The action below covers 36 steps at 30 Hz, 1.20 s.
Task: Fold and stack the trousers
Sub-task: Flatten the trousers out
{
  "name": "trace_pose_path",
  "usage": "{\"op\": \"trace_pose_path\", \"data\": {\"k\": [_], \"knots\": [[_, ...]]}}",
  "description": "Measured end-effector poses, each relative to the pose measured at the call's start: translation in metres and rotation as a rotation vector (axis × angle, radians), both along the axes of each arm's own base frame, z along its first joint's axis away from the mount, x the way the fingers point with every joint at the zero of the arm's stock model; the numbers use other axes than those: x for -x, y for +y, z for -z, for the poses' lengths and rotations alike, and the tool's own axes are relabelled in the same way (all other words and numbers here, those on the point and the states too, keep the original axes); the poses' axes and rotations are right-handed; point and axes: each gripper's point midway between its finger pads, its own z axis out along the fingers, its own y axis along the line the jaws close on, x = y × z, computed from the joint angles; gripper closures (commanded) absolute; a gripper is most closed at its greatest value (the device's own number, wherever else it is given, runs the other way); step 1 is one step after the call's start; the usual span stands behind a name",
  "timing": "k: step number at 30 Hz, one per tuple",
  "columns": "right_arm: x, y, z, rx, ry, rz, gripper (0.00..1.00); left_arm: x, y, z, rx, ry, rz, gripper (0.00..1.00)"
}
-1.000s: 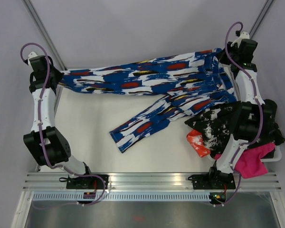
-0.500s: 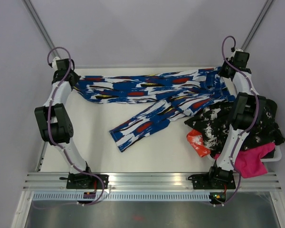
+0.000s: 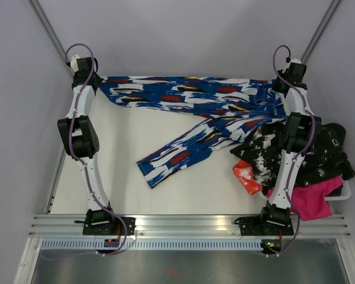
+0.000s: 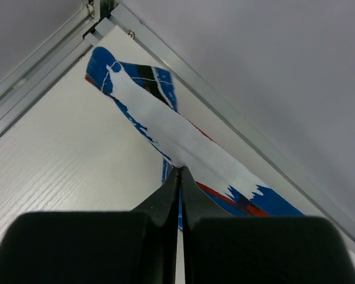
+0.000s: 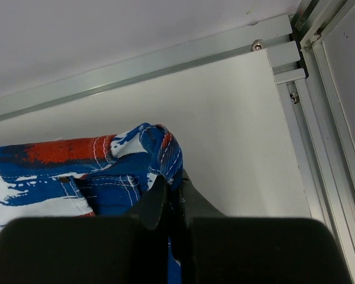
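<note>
The left arm (image 3: 80, 103) and the right arm (image 3: 286, 171) look alike: slim white links joined by chunky black joint housings. A thin purple cable (image 3: 81, 48) runs along each one and curls into a free loop near the wrist. Each arm has a black base plate (image 3: 100, 223). In the wrist views, the left gripper (image 4: 178, 171) and the right gripper (image 5: 170, 177) are matte black, each a blocky body carrying two smooth fingers (image 4: 165, 198) that taper to thin tips

soft long-legged trousers (image 3: 189, 97) royal blue with white, red, black, yellow brushstroke splashes; crumpled fabric garment (image 3: 266, 151) black with white speckles; crumpled orange-red cloth (image 3: 246, 176); magenta-pink fabric heap (image 3: 312, 202); flat tabletop (image 3: 118, 183) plain white
</note>
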Motion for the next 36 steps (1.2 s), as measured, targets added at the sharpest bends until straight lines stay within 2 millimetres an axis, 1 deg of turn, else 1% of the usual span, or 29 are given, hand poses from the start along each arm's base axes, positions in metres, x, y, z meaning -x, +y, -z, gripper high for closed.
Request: {"op": "trace_pose_path", "data": {"k": [4, 6, 9, 11, 15, 19, 20, 21, 23, 24, 26, 28, 29, 30, 32, 33, 34, 36], "knots": [[-0.011, -0.006, 0.011, -0.014, -0.017, 0.037, 1.0, 0.0, -0.002, 0.022, 0.017, 0.051, -0.004, 0.98], [-0.017, -0.008, 0.016, -0.035, -0.03, 0.053, 1.0, -0.003, -0.001, 0.029, 0.02, 0.062, -0.003, 0.98], [-0.023, -0.01, 0.017, -0.061, -0.051, 0.071, 1.0, -0.011, -0.001, 0.039, 0.023, 0.07, -0.001, 0.98], [-0.028, -0.01, 0.013, -0.082, -0.078, 0.076, 1.0, -0.013, -0.001, 0.046, 0.033, 0.083, -0.01, 0.98], [-0.036, -0.008, 0.009, -0.119, -0.118, 0.079, 1.0, -0.002, 0.002, 0.056, 0.061, 0.131, -0.074, 0.98], [-0.038, -0.005, 0.009, -0.136, -0.125, 0.076, 1.0, 0.019, 0.006, 0.058, 0.053, 0.194, -0.156, 0.98], [-0.038, -0.004, 0.009, -0.136, -0.126, 0.073, 1.0, 0.027, 0.005, 0.056, 0.041, 0.211, -0.165, 0.98], [-0.039, -0.003, 0.008, -0.136, -0.13, 0.071, 1.0, 0.034, 0.005, 0.049, 0.026, 0.222, -0.175, 0.98], [-0.04, -0.002, 0.007, -0.134, -0.141, 0.066, 1.0, 0.045, 0.005, 0.028, -0.004, 0.226, -0.191, 0.98], [-0.039, 0.0, 0.008, -0.135, -0.14, 0.063, 1.0, 0.051, 0.005, 0.012, -0.018, 0.222, -0.203, 0.98], [-0.036, 0.004, 0.012, -0.136, -0.137, 0.059, 1.0, 0.062, 0.005, -0.026, -0.043, 0.196, -0.222, 0.98], [-0.029, 0.009, 0.015, -0.139, -0.127, 0.056, 1.0, 0.075, 0.003, -0.059, -0.065, 0.175, -0.241, 0.98], [-0.026, 0.011, 0.015, -0.14, -0.122, 0.054, 1.0, 0.086, 0.0, -0.077, -0.079, 0.169, -0.254, 0.98], [-0.023, 0.012, 0.013, -0.138, -0.122, 0.056, 1.0, 0.097, -0.003, -0.089, -0.088, 0.174, -0.268, 0.98], [-0.023, 0.012, 0.008, -0.133, -0.129, 0.057, 1.0, 0.116, -0.009, -0.098, -0.097, 0.201, -0.282, 0.98], [-0.023, 0.012, 0.004, -0.129, -0.136, 0.059, 1.0, 0.123, -0.01, -0.095, -0.097, 0.225, -0.289, 0.98], [-0.023, 0.011, 0.002, -0.124, -0.14, 0.06, 1.0, 0.129, -0.01, -0.09, -0.097, 0.25, -0.297, 0.98], [-0.023, 0.01, 0.001, -0.113, -0.143, 0.059, 1.0, 0.129, -0.009, -0.067, -0.096, 0.309, -0.306, 0.98]]}}
